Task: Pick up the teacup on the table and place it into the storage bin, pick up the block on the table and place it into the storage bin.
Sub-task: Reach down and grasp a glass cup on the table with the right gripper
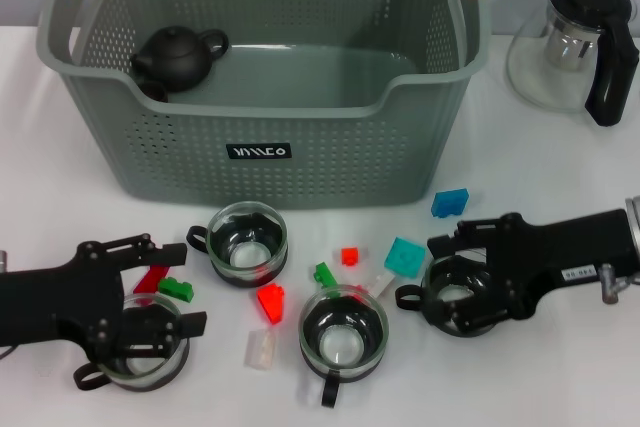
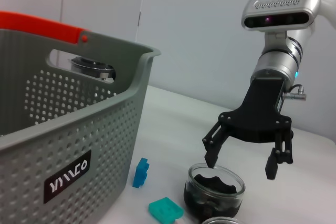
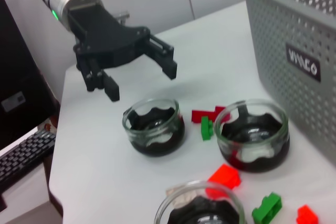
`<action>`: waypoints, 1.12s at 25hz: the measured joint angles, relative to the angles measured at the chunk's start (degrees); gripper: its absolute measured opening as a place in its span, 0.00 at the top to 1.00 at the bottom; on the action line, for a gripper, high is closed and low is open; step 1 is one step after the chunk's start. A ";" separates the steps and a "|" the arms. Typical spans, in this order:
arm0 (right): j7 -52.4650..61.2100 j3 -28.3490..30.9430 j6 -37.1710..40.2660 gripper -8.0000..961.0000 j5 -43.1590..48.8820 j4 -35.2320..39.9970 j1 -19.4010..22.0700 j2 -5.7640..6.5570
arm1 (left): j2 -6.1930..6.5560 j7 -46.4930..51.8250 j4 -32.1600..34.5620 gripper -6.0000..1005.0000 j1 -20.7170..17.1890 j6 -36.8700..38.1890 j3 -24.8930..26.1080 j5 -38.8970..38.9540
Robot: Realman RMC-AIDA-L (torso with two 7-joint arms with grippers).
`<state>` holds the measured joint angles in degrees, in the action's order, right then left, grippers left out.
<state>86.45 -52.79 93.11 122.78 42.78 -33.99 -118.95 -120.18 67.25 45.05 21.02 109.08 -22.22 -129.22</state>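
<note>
Four glass teacups stand on the white table (image 1: 60, 127) in the head view: one under the left gripper (image 1: 150, 322) near the front left corner (image 1: 143, 352), one just in front of the storage bin (image 1: 260, 87) (image 1: 248, 242), one at the front edge (image 1: 343, 335), one under the right gripper (image 1: 462, 292) (image 1: 455, 307). Small blocks lie scattered between them, a red one (image 1: 270, 299) in the middle. Inside the bin sits a black teapot (image 1: 175, 59); a glass jug (image 1: 575, 42) stands at the far right corner.

From the left wrist, the right gripper (image 2: 241, 163) hangs over its teacup (image 2: 214, 192), jaws spread, one fingertip at the rim.

From the right wrist, the left gripper (image 3: 139, 80) hovers above its teacup (image 3: 154, 126), jaws spread, not touching
</note>
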 joint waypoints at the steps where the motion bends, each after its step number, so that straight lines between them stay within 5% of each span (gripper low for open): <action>1: 0.09 0.18 0.02 0.04 -0.01 0.03 -0.32 0.00 | -0.13 0.00 -0.11 0.14 0.02 -0.02 -0.06 -0.01; 13: 5.68 -1.75 7.33 0.04 7.49 8.38 -4.65 -0.42 | -0.32 -0.01 -0.84 0.14 0.71 -0.10 -0.04 0.29; 21: 15.26 -8.18 8.39 0.04 20.41 12.13 -10.51 -1.37 | -0.33 -0.01 -1.54 0.14 1.02 -0.28 0.17 0.47; 28: 17.57 -13.60 6.65 0.04 22.30 12.15 -11.68 -1.73 | -0.56 -0.01 -2.31 0.14 1.04 -1.58 0.14 0.47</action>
<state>104.02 -66.40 99.76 145.08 54.93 -45.67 -120.68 -120.73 67.24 42.74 22.06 107.51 -22.07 -128.75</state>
